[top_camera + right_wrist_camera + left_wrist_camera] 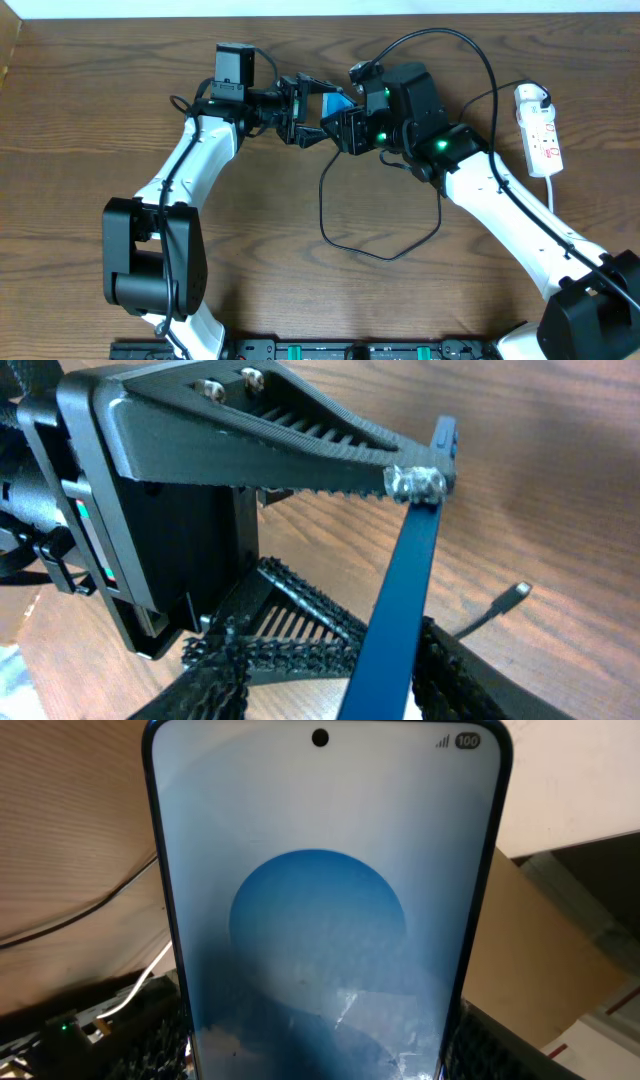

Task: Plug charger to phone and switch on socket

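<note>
left gripper [300, 112] pinches the phone [320, 920] by its long sides, up off the table [100, 120], likely presenting it. right gripper [340, 128] has jaws spread either side of the phone's edge (no squeeze i can see). the charger [380, 255] loops below the phone, its connector tip [517, 591] loose beside it. the socket [538, 130] waits well right of the phone.

The phone [320, 950] glows pale blue (darker blue circle); the charger [321, 205] is black, the socket [541, 135] white.
</note>
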Controlling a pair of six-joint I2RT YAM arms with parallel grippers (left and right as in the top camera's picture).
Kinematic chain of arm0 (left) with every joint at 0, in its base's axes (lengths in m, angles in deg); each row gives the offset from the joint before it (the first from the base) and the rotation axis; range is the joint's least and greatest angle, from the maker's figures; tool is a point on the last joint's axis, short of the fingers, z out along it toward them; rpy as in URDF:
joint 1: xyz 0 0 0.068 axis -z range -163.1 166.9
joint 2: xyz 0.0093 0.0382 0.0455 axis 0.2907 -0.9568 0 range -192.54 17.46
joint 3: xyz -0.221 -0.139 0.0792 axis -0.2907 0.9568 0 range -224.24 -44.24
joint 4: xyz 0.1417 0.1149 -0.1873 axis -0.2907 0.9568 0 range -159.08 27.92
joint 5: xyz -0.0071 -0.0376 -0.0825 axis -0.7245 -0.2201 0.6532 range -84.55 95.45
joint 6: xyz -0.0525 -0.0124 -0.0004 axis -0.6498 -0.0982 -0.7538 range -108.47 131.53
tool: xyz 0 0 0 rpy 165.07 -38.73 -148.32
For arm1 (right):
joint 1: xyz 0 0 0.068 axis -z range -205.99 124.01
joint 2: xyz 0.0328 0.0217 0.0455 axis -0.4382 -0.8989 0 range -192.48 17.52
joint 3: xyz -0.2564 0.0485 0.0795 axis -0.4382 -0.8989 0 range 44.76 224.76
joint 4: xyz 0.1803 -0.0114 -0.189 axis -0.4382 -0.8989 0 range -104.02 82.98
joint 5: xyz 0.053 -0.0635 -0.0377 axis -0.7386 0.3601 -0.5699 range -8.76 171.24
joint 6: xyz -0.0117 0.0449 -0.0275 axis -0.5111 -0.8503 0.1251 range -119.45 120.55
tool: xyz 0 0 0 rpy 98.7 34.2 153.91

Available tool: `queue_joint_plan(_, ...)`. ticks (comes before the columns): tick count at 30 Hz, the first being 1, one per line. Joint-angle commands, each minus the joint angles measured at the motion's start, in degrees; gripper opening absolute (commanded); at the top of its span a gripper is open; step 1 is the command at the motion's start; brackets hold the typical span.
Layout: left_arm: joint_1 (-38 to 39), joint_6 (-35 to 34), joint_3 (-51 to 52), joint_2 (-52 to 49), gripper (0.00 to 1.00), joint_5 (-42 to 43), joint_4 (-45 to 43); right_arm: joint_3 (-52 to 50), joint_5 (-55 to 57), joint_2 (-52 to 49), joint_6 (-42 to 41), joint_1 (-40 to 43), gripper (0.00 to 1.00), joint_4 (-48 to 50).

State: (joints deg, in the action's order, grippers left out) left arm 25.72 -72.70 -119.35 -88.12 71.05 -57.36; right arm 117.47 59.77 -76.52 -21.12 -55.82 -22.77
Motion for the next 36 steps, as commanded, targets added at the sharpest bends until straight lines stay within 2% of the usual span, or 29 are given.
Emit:
queue_joint_plan(1,0.17,-0.35,-1.29,1.11,0.69,1.22,-0.28,1.01,1.4,-0.87,-1.16,-0.66,0.42,1.07)
queue_joint_plan(12,0.15,-0.35,-1.29,1.11,0.69,1.22,-0.28,1.01,3.17,-1.25,-3.87,-0.66,0.01,0.85)
queue_joint_plan(18,0.15,-0.22,-1.29,1.11,0.69,1.25,-0.31,1.07,3.08,-1.16,-7.63,0.31,0.01,1.33)
queue_joint_plan(22,0.15,2.8,-1.29,1.11,0.71,1.22,-0.31,1.09,0.92,-0.9,-9.31,2.25,0.01,1.16)
queue_joint_plan(28,0.15,6.36,-1.29,1.11,0.87,1.25,-0.33,1.09,-3.89,0.07,-12.17,6.86,0.01,0.68)
queue_joint_plan(31,0.15,9.92,-1.29,1.11,0.94,1.25,-0.31,1.09,-7.21,0.28,-16.44,10.19,0.01,0.52)
queue_joint_plan(36,0.15,13.94,-1.29,1.11,0.96,1.22,-0.35,1.09,-8.09,0.28,-26.4,13.0,0.01,0.61)
